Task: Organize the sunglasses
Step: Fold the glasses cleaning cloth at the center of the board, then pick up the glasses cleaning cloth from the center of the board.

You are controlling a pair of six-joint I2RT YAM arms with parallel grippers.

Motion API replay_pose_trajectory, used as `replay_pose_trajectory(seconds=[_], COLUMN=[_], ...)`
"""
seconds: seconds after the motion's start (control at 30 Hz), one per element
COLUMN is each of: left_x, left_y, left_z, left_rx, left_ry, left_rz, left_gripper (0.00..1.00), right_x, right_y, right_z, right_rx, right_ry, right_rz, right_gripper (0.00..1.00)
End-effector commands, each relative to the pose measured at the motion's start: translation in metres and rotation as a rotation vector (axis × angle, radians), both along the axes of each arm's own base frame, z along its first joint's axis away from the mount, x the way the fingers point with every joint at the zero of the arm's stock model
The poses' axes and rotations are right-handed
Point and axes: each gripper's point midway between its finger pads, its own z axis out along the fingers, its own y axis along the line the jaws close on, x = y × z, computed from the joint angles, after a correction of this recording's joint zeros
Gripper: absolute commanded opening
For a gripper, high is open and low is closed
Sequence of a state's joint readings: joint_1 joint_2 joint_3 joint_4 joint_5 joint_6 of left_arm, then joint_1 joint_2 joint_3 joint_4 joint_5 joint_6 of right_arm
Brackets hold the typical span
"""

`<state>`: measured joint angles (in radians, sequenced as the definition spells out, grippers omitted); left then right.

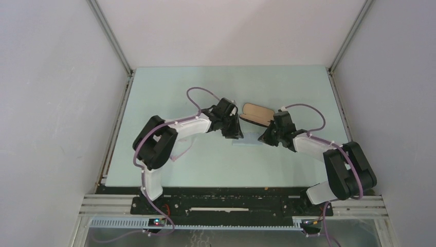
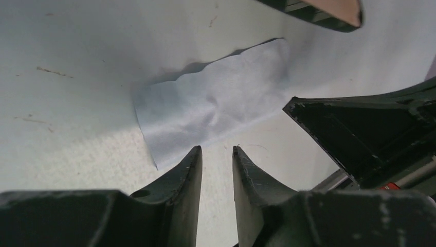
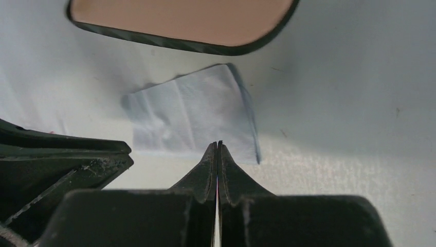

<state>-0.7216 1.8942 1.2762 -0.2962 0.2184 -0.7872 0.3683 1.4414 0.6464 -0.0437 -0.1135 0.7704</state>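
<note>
A thin pinkish outline (image 1: 180, 151) lies on the table under my left arm; it looks like the sunglasses but is too faint to be sure. Neither wrist view shows them. The black case (image 1: 256, 114) lies open at mid table, tan lining up. It also shows in the left wrist view (image 2: 334, 7) and the right wrist view (image 3: 180, 20). The light blue cloth (image 1: 249, 140) lies flat just in front of the case, between both grippers. My left gripper (image 2: 217, 149) is slightly open and empty at the cloth's (image 2: 216, 103) near edge. My right gripper (image 3: 219, 143) is shut and empty over the cloth's (image 3: 190, 116) edge.
The two grippers (image 1: 235, 135) (image 1: 263, 138) face each other closely across the cloth. The right gripper's body (image 2: 370, 128) fills the right of the left wrist view. White walls and metal rails enclose the pale green table (image 1: 205, 82).
</note>
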Motion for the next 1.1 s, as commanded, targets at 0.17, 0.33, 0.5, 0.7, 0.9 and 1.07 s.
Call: replay_pose_trajectory(seconds=[0.17,0.33,0.5,0.7,0.9,1.07], left_x=[-0.015,-0.01,0.002,0.021,0.043,0.036], left_y=[0.005,0.012,0.013,0.013,0.018,0.025], left_z=[-0.035,-0.008,0.028,0.045,0.054,0.034], left_rx=[0.02,0.028,0.025,0.043,0.029,0.079], left_ry=[0.077,-0.003,-0.1,-0.15,-0.155,-0.083], left_rz=[0.003,0.009,0.0,0.006,0.031,0.015], left_gripper=[0.32,0.33,0.37,0.43,0.5,0.57], right_x=[-0.024,-0.028,-0.013,0.013,0.037,0.03], right_y=[-0.012,-0.015,-0.025,-0.035,-0.037,-0.038], right_z=[-0.032,-0.016,0.01,0.035,0.054,0.042], right_rx=[-0.046,-0.037,-0.013,-0.022,-0.033,-0.056], right_ry=[0.072,0.037,-0.04,-0.103,-0.138,-0.094], right_rz=[0.008,0.004,-0.037,-0.068,-0.068,-0.038], right_gripper=[0.0,0.0,0.02,0.2,0.32,0.4])
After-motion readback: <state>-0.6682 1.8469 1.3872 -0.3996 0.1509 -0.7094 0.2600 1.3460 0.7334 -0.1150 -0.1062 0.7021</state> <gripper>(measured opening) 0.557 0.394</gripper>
